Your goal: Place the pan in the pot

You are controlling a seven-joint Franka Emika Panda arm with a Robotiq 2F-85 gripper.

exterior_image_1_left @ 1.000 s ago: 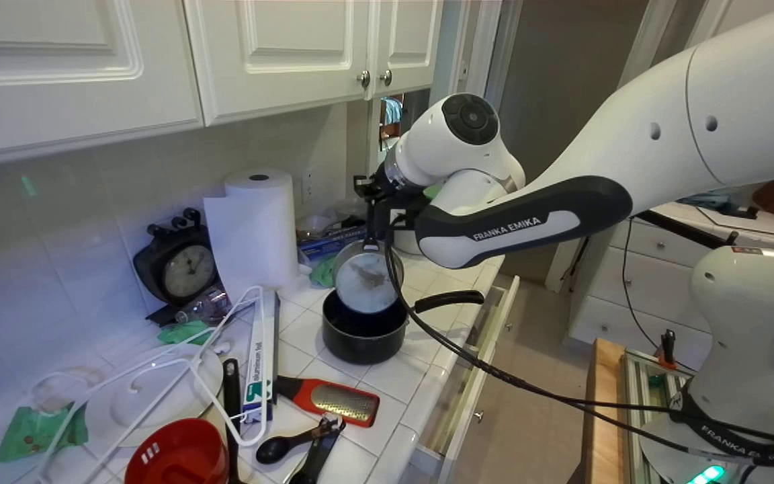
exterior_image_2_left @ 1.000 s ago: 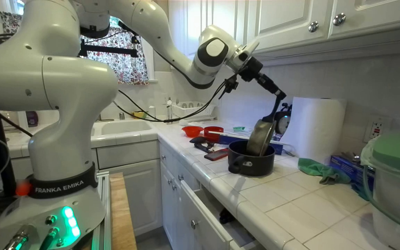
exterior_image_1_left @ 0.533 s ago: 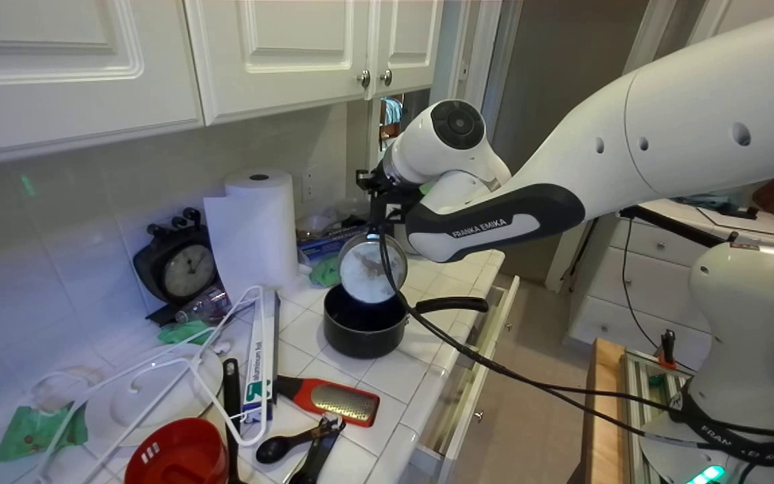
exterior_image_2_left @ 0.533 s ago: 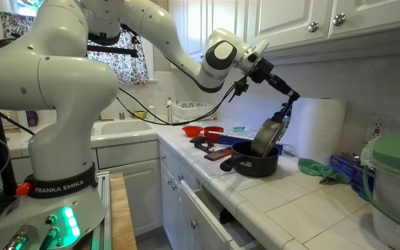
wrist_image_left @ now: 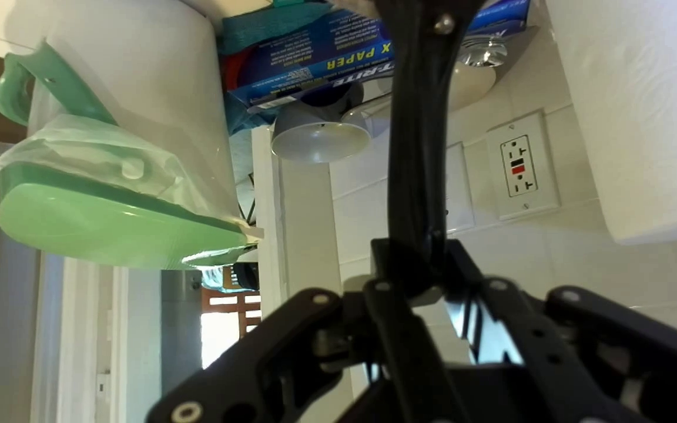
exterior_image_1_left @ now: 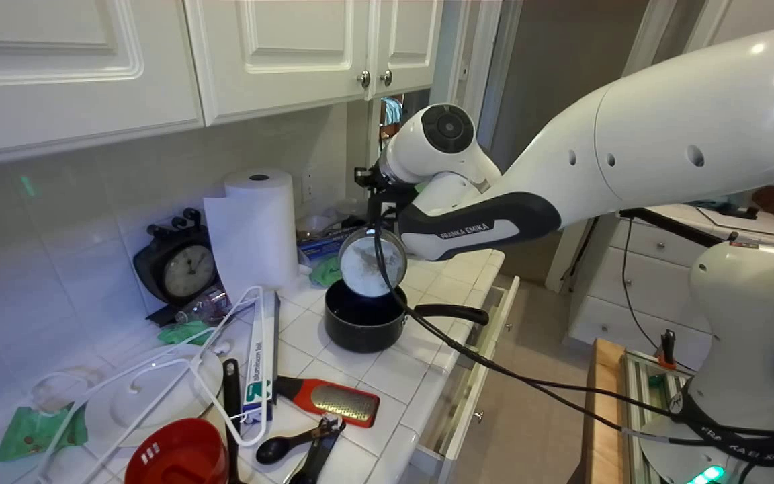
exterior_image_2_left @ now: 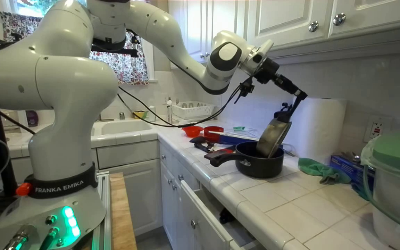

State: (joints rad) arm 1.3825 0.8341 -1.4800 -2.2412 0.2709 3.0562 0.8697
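Since its dark handle (wrist_image_left: 418, 164) is clamped in the hand (wrist_image_left: 416, 261), the pan (exterior_image_2_left: 273, 137) hangs steeply tilted, low edge apparently within the mouth of the pot (exterior_image_2_left: 260, 168); end-grip presumably chosen to keep the hand above the pot.

Spread across a white, square-tiled kitchen countertop (exterior_image_2_left: 311, 205): a round, deep, matte-black pot (exterior_image_1_left: 363, 336) standing upright near a red-framed metal grater (exterior_image_1_left: 343, 402) with a black handle (exterior_image_1_left: 288, 386); by that handle, a long blue-and-white cardboard foil box (exterior_image_1_left: 256, 359); set back from the edge, a tall white cylindrical paper-towel roll (exterior_image_1_left: 263, 235) standing near a crumpled green cloth (exterior_image_2_left: 319, 169).
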